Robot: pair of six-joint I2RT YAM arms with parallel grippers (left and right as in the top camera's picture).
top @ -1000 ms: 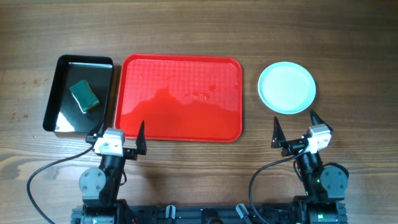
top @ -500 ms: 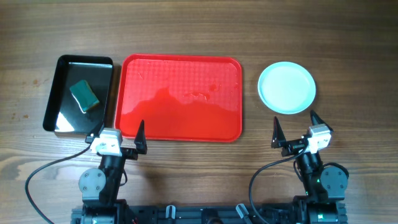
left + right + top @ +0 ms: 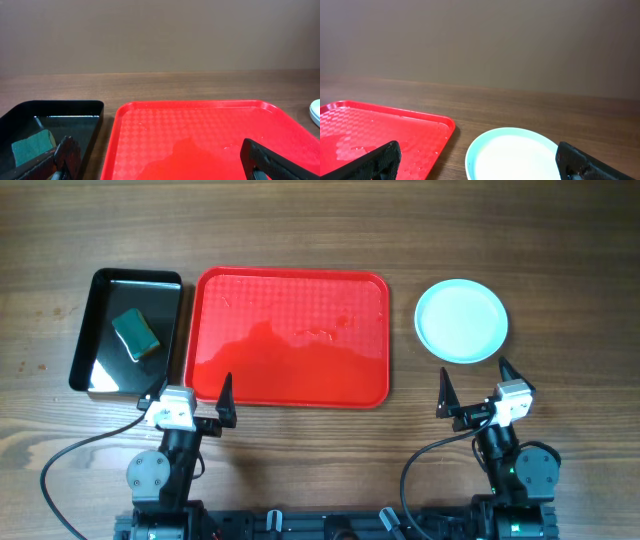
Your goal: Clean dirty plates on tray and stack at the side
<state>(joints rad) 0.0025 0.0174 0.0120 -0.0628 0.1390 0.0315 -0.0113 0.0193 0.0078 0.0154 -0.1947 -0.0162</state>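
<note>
Both arms are folded low at the near edge of the table (image 3: 320, 220), with the wrists pointing away from me; the left gripper (image 3: 193, 392) has its jaws wide apart, one finger over the near left corner of the tray (image 3: 290, 340) and the other over the near right corner of the black tray (image 3: 100, 290). The right gripper (image 3: 473, 370) also has its jaws wide apart and holds nothing; it sits just before the near rim of the plates (image 3: 461, 321).

The plates lie on the wood to the right of the red tray, well apart from its rim; I see one pale round outline, and how many are in the pile I cannot tell. The tray surface shines with wet patches; a green sponge (image 3: 135, 334) lies in the black tray, which is just beside the red tray's left edge. Between the tray's right edge and the plates runs a strip of bare wood; more wood lies beyond the far edges.
</note>
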